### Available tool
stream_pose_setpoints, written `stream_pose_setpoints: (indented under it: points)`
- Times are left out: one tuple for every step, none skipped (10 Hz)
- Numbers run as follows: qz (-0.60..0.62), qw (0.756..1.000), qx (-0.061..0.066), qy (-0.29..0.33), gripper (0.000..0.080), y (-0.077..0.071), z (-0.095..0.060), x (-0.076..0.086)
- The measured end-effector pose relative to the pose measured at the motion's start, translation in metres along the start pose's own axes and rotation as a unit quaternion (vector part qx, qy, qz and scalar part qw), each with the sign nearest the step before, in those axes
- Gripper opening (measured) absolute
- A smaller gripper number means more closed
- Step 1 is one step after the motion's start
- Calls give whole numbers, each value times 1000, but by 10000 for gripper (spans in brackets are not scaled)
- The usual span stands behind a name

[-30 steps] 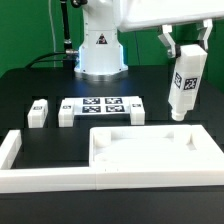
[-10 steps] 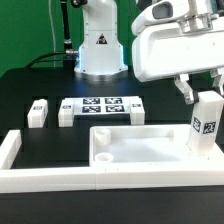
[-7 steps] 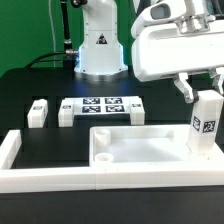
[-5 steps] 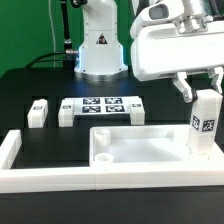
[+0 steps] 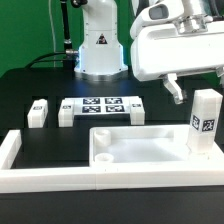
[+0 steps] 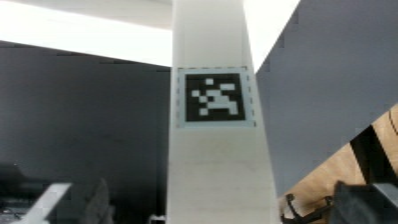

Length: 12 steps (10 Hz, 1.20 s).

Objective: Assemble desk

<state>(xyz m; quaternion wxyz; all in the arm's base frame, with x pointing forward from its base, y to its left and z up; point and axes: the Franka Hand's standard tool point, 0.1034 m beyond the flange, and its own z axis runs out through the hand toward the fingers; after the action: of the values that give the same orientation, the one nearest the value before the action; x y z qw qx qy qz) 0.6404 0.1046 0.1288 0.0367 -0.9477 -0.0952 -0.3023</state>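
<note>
The white tray-like tabletop lies at the front of the black table. One white square leg with a tag stands upright at the tabletop's corner on the exterior view's right. My gripper is open around the leg's top, and its visible finger stands apart from the leg. In the wrist view the tagged leg fills the middle, and the gripper has its dark fingers spread on either side, clear of the leg.
Three loose legs lie at the back beside the marker board. White border bars frame the table's front and left. The robot base stands behind.
Three seconds ago the leg was held high in the air. It then came down onto the tabletop corner, and in the last half second the jaws opened off it.
</note>
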Motion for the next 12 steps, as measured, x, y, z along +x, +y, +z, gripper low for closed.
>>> stream_pose_setpoints:
  points:
    - [0, 1000, 0, 0, 643, 0, 0, 0]
    - [0, 1000, 0, 0, 643, 0, 0, 0]
    - [0, 1000, 0, 0, 649, 0, 0, 0]
    - [0, 1000, 0, 0, 649, 0, 0, 0]
    - [6, 1000, 1, -8, 649, 0, 1, -1]
    - [21, 999, 7, -39, 649, -2, 0, -1]
    - [30, 998, 13, -61, 649, -6, -1, 8]
    - [34, 998, 14, -58, 649, -7, 0, 15]
    - [34, 997, 16, -71, 649, -8, 2, 13]
    - [35, 994, 21, -99, 649, -7, 3, 10]
    - [36, 989, 27, -142, 649, -6, 6, 7]
    - [40, 983, 31, -174, 649, -4, 6, 5]
